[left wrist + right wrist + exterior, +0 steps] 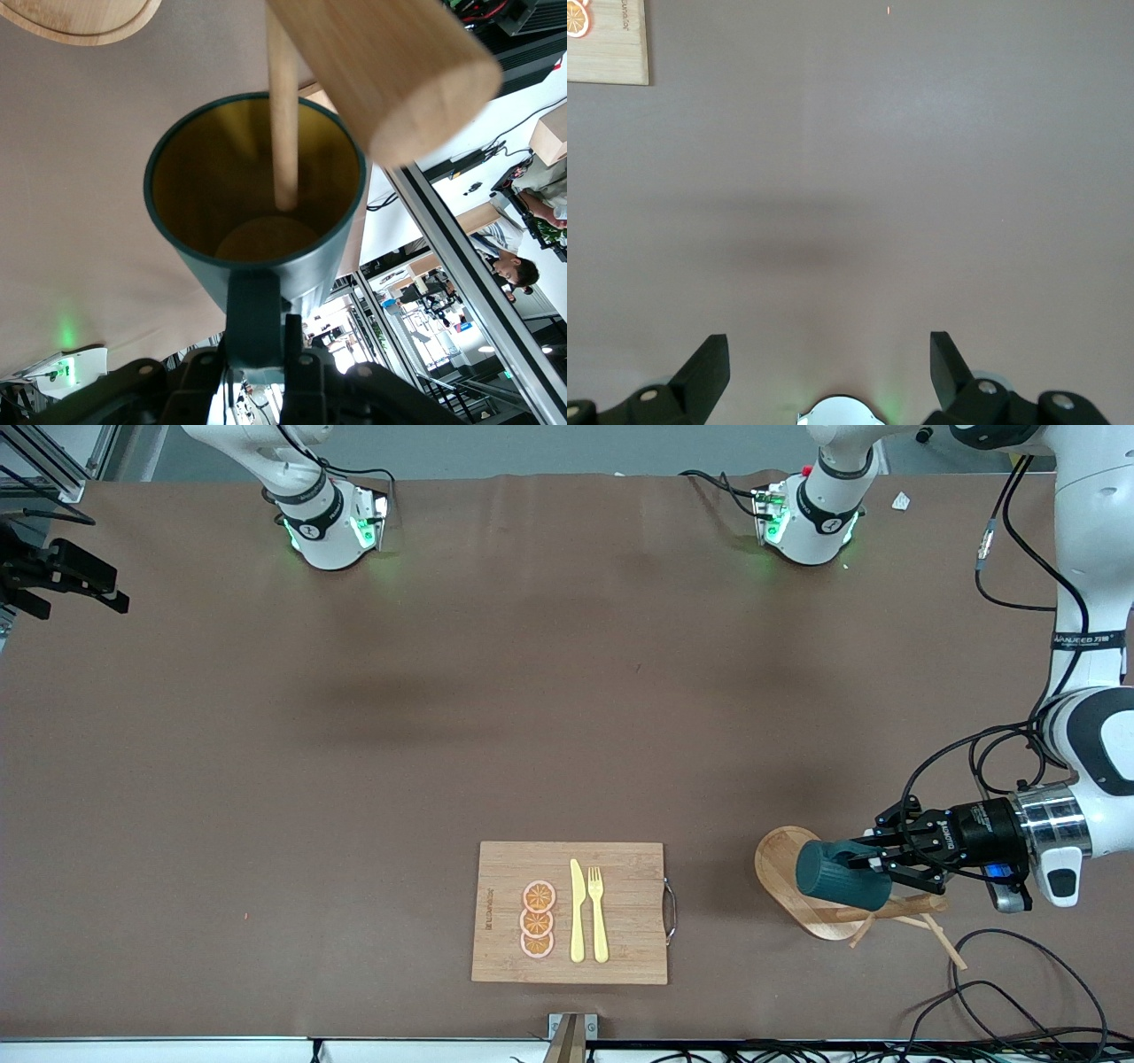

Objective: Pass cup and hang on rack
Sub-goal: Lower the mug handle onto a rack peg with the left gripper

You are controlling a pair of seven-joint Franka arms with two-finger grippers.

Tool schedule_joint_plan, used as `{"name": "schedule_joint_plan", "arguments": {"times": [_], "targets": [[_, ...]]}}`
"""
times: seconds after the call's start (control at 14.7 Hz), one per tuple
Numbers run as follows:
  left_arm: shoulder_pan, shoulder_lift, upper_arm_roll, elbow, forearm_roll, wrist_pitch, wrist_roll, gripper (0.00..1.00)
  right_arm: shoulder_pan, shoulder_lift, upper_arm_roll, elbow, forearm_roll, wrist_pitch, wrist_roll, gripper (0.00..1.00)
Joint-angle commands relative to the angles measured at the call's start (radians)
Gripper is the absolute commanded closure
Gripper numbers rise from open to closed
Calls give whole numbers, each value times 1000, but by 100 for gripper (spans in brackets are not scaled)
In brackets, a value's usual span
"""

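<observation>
My left gripper (875, 864) is shut on the loop handle of the dark teal cup (835, 874) and holds it on its side over the rack (784, 859). The rack's oval base lies toward the left arm's end of the table, and its post (890, 910) points toward that end. In the left wrist view my left gripper (266, 350) pinches the handle. One thin peg (283, 115) reaches into the cup's mustard-yellow inside (257, 235), beside the thick post end (399, 71). My right gripper (829, 363) is open and empty, high over bare table; it is at the left edge of the front view.
A bamboo cutting board (620, 957) with orange slices (538, 919), a yellow knife (577, 911) and a yellow fork (598, 912) lies near the front edge. Its corner shows in the right wrist view (607, 53). Black cables (1019, 992) trail near the rack.
</observation>
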Motion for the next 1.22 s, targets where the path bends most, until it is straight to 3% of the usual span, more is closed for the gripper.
{"name": "schedule_joint_plan", "arguments": {"times": [0.0,1.15], "targets": [[19,10,-7,8,-24,-9,26,93,-4,-32,2,-36,8,15,11,0],[58,29,-7,7,-65,-11,61,94,-7,-32,2,-37,-19,5,13,0]]}}
